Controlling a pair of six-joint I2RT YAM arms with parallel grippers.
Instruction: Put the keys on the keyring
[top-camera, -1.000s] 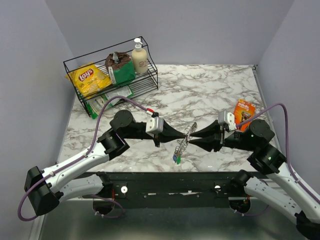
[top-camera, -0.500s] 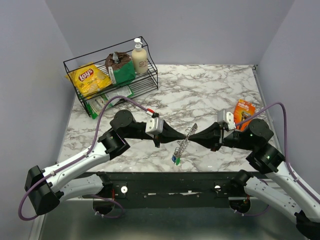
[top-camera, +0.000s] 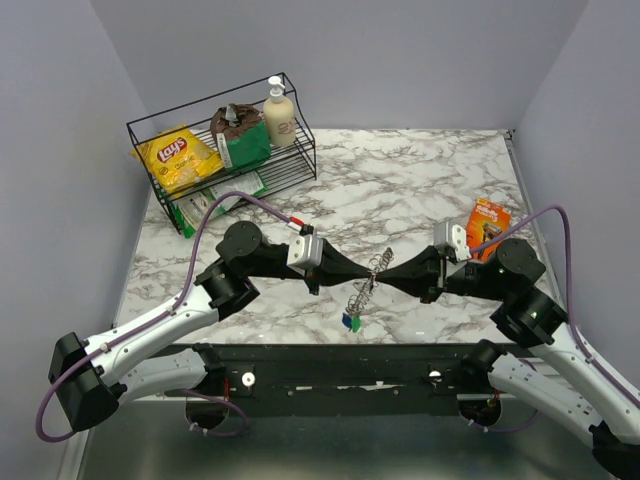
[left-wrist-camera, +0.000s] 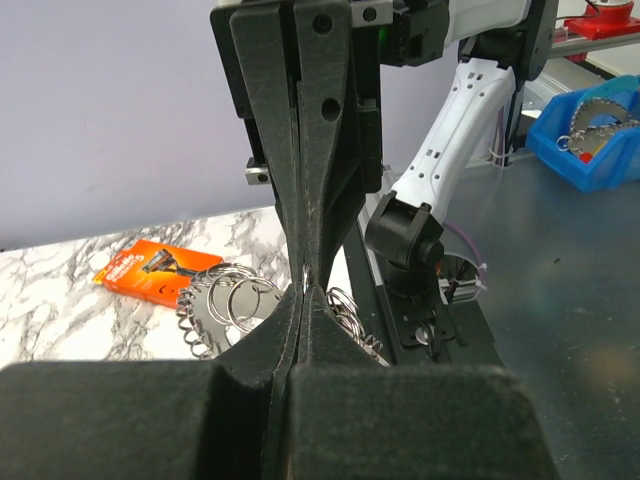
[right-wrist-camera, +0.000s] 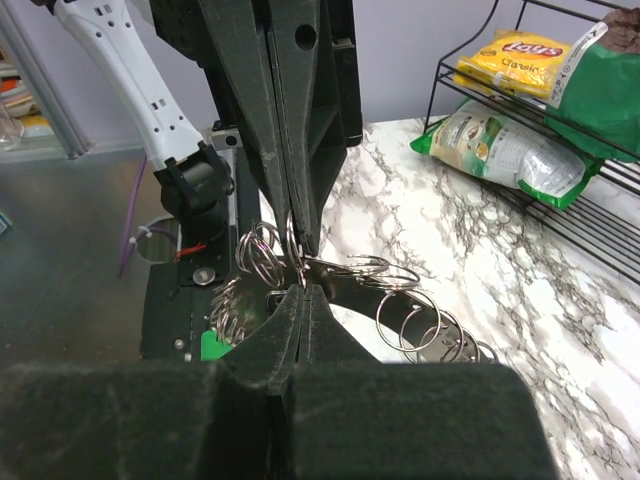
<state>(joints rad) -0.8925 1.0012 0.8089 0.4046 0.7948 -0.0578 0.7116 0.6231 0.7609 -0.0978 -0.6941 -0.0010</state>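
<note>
The keyring (top-camera: 368, 283) is a silvery ring rimmed with small split rings, held edge-on above the table between both grippers. My left gripper (top-camera: 368, 271) is shut on its upper part from the left. My right gripper (top-camera: 384, 275) is shut on it from the right, tip to tip with the left. A blue key (top-camera: 346, 320) and a green key (top-camera: 355, 324) hang from the ring's low end. I see no red key. In the left wrist view the keyring (left-wrist-camera: 215, 305) fans out beside my shut fingers (left-wrist-camera: 320, 330). In the right wrist view the keyring (right-wrist-camera: 405, 295) and the green key (right-wrist-camera: 212, 345) show.
A black wire rack (top-camera: 150, 130) at the back left holds a Lay's bag (top-camera: 178, 155), a green bag (top-camera: 240, 140) and a soap bottle (top-camera: 279, 112). An orange pack (top-camera: 489, 225) lies on the marble table (top-camera: 400, 180) by the right arm.
The left gripper stays pinched on the keyring and the right has closed on it. The right arm and the hanging keys are about where they were.
</note>
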